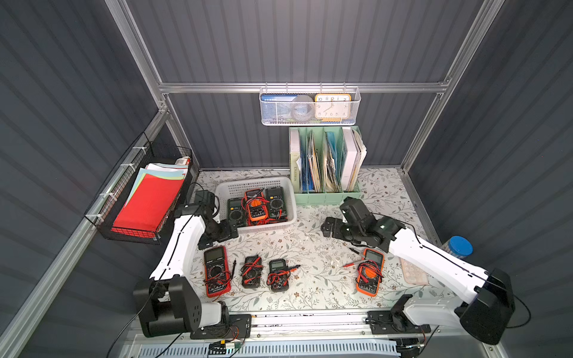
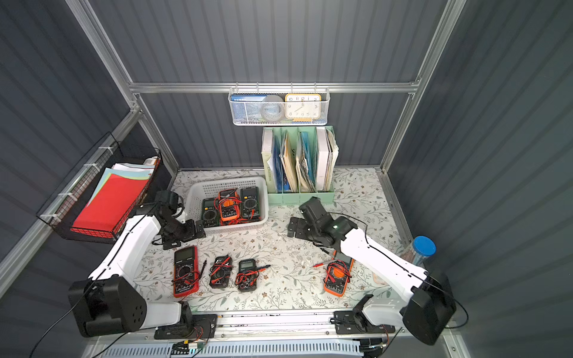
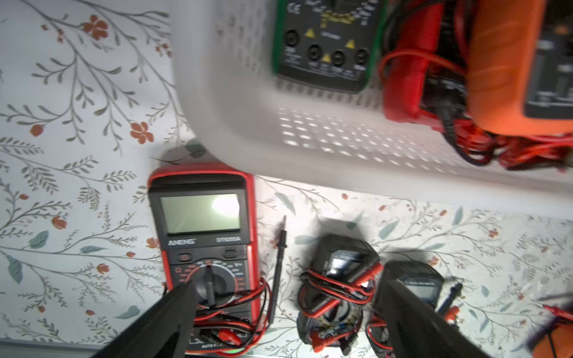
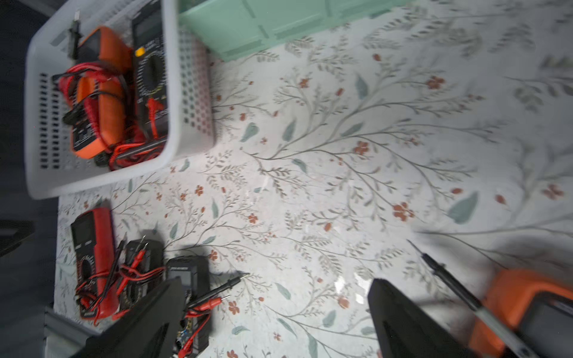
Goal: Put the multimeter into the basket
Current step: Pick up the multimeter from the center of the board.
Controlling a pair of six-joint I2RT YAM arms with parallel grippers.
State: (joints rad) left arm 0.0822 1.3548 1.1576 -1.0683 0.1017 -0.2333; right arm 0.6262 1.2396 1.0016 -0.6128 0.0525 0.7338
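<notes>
The white perforated basket (image 1: 248, 185) (image 2: 217, 186) stands at the back left of the table and holds three multimeters, an orange one (image 1: 256, 206) in the middle. On the table in front lie a red multimeter (image 1: 217, 271) (image 3: 204, 241), two small black ones (image 1: 251, 271) (image 1: 278, 275) wrapped in leads, and an orange one (image 1: 370, 272) at the right. My left gripper (image 1: 224, 234) (image 3: 286, 294) hangs open by the basket's front left corner, above the red multimeter. My right gripper (image 1: 329, 227) (image 4: 277, 291) is open over bare tablecloth, holding nothing.
A green file organiser (image 1: 325, 164) stands at the back right of the basket. A black wire basket with papers (image 1: 145, 198) hangs on the left wall, a white mesh basket with a clock (image 1: 310, 105) on the back rail. A blue-lidded jar (image 1: 460, 246) sits far right.
</notes>
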